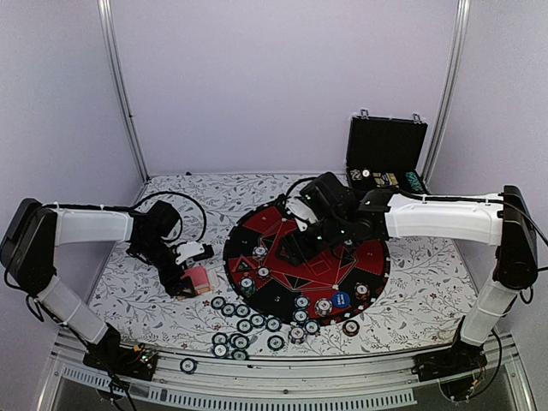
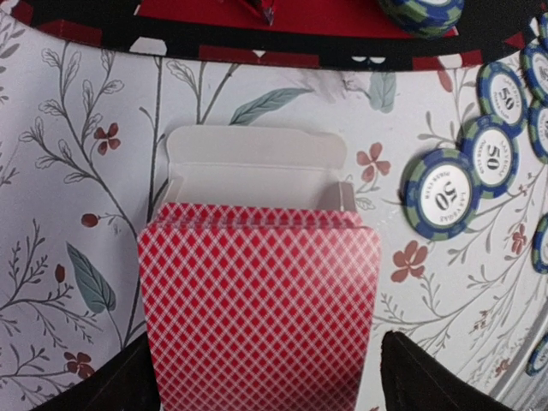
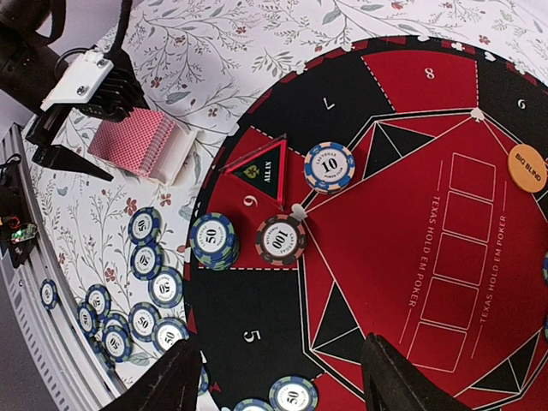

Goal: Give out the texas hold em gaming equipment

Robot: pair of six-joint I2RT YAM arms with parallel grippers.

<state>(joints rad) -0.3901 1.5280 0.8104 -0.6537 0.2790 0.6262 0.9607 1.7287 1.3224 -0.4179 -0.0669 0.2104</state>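
A deck of red-backed cards (image 2: 257, 308) sticks out of its open white box (image 2: 257, 154) on the flowered table, left of the mat. My left gripper (image 2: 261, 377) has its jaws open around the deck, not yet touching it; the deck also shows in the top view (image 1: 198, 280). Several blue 50 chips (image 1: 244, 325) lie on the table in front of the mat. On the mat stand a 50 stack (image 3: 214, 240), a 100 chip (image 3: 281, 240) and a 10 chip (image 3: 329, 165). My right gripper (image 3: 276, 360) hangs open and empty above the mat's sector 5.
The round red-and-black mat (image 1: 282, 295) also carries an orange Big Blind disc (image 3: 527, 168), a blue disc (image 1: 341, 300) and an All In triangle (image 3: 261, 167). A black hinged case (image 1: 385, 158) stands open at the back right. One chip (image 1: 187, 366) lies on the front rail.
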